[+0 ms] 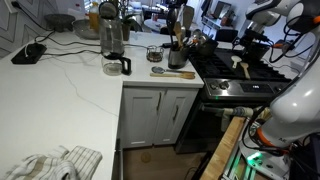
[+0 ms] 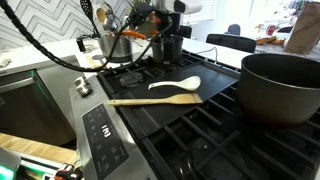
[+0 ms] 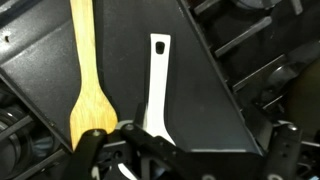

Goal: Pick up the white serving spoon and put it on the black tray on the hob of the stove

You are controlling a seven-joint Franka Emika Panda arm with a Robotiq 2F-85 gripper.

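White against black, the white serving spoon [image 2: 175, 85] lies flat on the black tray [image 2: 215, 90] that sits on the hob [image 2: 230, 140] of the stove [image 1: 235, 95], with its handle pointing away from the gripper [image 3: 187, 150] in the wrist view and its bowl tucked under the tool's body at the bottom of that frame. A wooden spatula [image 3: 86, 75] rests on the same tray just beside it, apart from it along the handles. The gripper hangs over the tray with its fingers [image 3: 90, 150] spread wide and nothing between them. Judged from how things lie, the placing looks done and what remains is a clean retreat. The hazard is lowering the tool toward the spoon's bowl: a dipping move instead of a straight lift could catch the bowl with a finger and flick the spoon off the tray onto the burner grates. A low drift toward the spatula could nudge it against the spoon. The tray seems to rest loosely on the grates, so a bump at its edge could tilt or slide it with both utensils aboard. A large dark pot [image 2: 280, 85] stands just beside the tray and narrows the room for a wide swing on that side.
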